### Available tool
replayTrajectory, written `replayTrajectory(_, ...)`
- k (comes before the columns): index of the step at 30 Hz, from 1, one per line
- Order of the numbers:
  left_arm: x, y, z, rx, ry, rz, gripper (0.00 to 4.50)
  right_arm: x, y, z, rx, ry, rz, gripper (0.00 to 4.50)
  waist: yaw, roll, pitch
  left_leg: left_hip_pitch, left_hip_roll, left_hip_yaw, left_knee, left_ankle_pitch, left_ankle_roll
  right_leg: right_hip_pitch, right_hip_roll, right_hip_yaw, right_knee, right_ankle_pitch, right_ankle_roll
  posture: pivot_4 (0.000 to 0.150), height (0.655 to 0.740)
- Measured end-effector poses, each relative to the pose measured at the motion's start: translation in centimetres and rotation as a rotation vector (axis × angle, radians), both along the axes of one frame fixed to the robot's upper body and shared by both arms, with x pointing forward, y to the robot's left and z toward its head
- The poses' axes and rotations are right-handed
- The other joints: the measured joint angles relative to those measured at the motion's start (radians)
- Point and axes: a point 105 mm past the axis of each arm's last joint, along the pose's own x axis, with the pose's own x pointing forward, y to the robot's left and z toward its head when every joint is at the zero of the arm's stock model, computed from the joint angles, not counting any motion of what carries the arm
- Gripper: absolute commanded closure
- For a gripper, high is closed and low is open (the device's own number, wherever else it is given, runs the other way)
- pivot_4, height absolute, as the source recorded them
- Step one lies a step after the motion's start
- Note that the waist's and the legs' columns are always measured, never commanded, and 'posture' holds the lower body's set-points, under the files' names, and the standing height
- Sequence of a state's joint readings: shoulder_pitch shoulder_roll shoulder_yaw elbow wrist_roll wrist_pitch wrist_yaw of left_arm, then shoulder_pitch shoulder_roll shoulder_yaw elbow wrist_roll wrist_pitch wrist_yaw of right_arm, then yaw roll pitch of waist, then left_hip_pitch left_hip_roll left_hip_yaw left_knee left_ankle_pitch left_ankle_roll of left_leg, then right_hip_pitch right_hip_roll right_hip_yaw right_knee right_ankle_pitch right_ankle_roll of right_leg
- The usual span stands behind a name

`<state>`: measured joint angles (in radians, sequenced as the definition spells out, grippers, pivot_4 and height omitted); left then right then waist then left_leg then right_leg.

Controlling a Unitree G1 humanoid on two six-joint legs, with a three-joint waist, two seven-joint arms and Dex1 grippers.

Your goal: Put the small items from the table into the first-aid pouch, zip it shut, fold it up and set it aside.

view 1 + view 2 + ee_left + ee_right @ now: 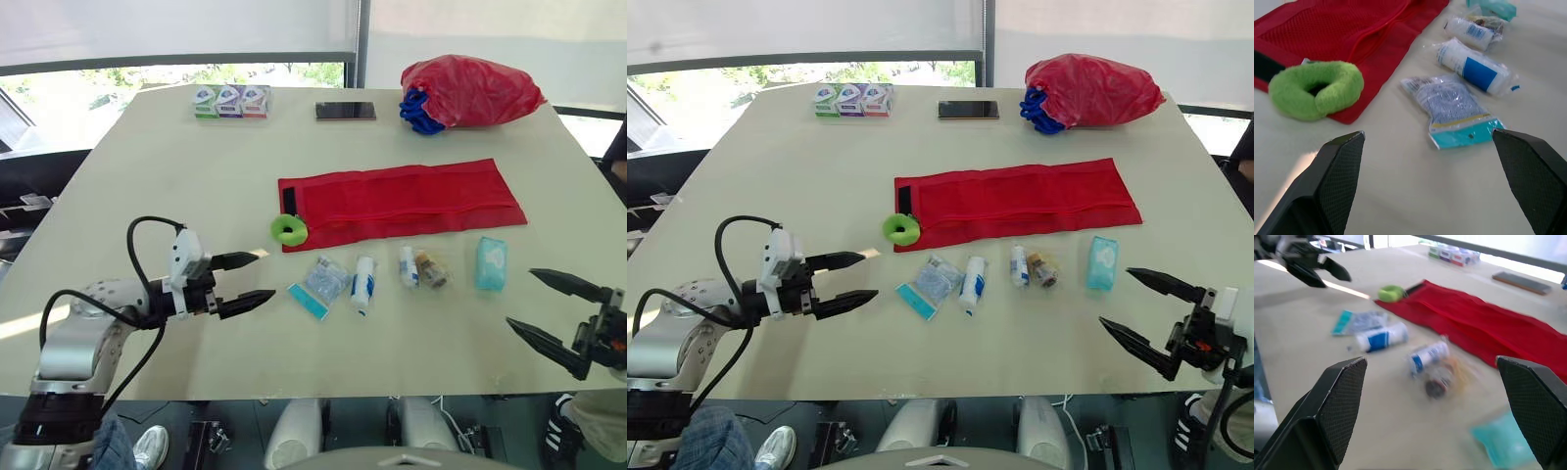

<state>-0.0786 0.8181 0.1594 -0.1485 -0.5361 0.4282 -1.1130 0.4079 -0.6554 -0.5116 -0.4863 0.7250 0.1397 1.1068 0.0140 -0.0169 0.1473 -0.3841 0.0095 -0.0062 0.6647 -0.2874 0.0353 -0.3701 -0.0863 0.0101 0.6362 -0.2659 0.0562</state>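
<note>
- At the left gripper: fingers spread wide, nothing between them, hovering low over the table.
- At the right gripper: likewise spread wide and empty, above the table's near edge.
- Just ahead of the left gripper's tips: a gauze packet with a teal end, with a white-and-blue bandage roll beside it.
- Between the two grippers, slightly farther out: a small white roll touching a brownish wrapped item.
- Just beyond the right gripper: a teal tissue pack.
- Beyond the left gripper: a green ring resting against the strap end of the red pouch.
- Red pouch itself — flat, unrolled, beyond all the small items, apart from both grippers.
- Far from both grippers, at the table's back: three small boxes, a phone, a red bag.
</note>
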Motion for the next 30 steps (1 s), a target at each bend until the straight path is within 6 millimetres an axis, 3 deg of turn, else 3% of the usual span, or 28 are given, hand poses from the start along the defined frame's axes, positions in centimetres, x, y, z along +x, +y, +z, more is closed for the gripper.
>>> replayTrajectory(4,0.8,-1.9,-0.4,-0.001,0.106,-0.011,0.08,0.3,2.5,1.3,0.002,-0.006,0.057,0.00,0.000,0.000,0.000,0.000,-0.001,0.000,0.000,0.000,0.000,0.000,0.001,0.000,0.000,0.000,0.000,0.150,0.7400)
replayTrajectory(10,2.8,-3.7,-1.8,0.044,0.132,0.005,0.08,0.9,6.2,4.3,0.021,-0.065,0.116,0.00,-0.001,0.000,0.000,-0.001,-0.003,0.000,0.001,0.000,0.000,0.000,0.007,-0.003,0.000,0.002,0.004,0.150,0.7400)
replayTrajectory(14,2.7,-5.2,-2.8,0.053,0.152,-0.035,0.08,0.6,7.8,5.8,0.036,-0.109,0.148,0.00,-0.001,-0.003,0.001,-0.002,-0.003,-0.001,0.002,0.000,0.000,0.000,0.008,-0.004,0.000,0.002,0.004,0.150,0.7400)
replayTrajectory(18,2.6,-5.8,-3.4,0.075,0.147,-0.060,0.08,1.0,8.5,5.7,0.035,-0.089,0.156,0.00,0.000,-0.004,0.001,-0.002,-0.003,-0.001,0.003,0.000,0.000,0.000,0.008,-0.005,0.001,0.002,0.004,0.150,0.7400)
replayTrajectory(19,2.6,-5.8,-3.4,0.082,0.139,-0.064,0.58,1.1,8.6,5.6,0.032,-0.083,0.156,0.00,0.000,-0.003,0.001,-0.002,-0.003,-0.001,0.003,0.000,0.000,0.000,0.008,-0.005,0.001,0.002,0.004,0.150,0.7400)
replayTrajectory(21,2.7,-5.8,-3.6,0.084,0.135,-0.064,1.12,1.2,8.7,5.6,0.032,-0.086,0.156,0.00,0.000,-0.003,0.001,-0.002,-0.003,-0.001,0.003,0.000,0.000,0.000,0.008,-0.005,0.001,0.002,0.004,0.150,0.7400)
replayTrajectory(25,2.5,-6.3,-3.8,0.066,0.130,-0.091,3.07,1.4,9.0,5.5,0.028,-0.081,0.156,0.00,0.001,-0.004,0.001,-0.002,-0.003,-0.002,0.003,0.000,0.000,0.000,0.008,-0.005,0.001,0.002,0.004,0.150,0.7400)
replayTrajectory(29,2.6,-6.2,-3.4,0.060,0.101,-0.097,4.40,1.6,8.8,5.4,0.023,-0.077,0.145,0.00,0.000,-0.004,0.001,-0.001,-0.003,-0.002,0.003,0.000,0.000,0.000,0.008,-0.005,0.001,0.002,0.004,0.150,0.7400)
replayTrajectory(30,2.6,-6.1,-3.4,0.060,0.101,-0.096,4.46,1.6,8.8,5.3,0.022,-0.076,0.144,0.00,0.000,-0.003,0.001,-0.001,-0.003,-0.002,0.003,0.000,0.000,0.000,0.008,-0.005,0.001,0.002,0.004,0.150,0.7400)
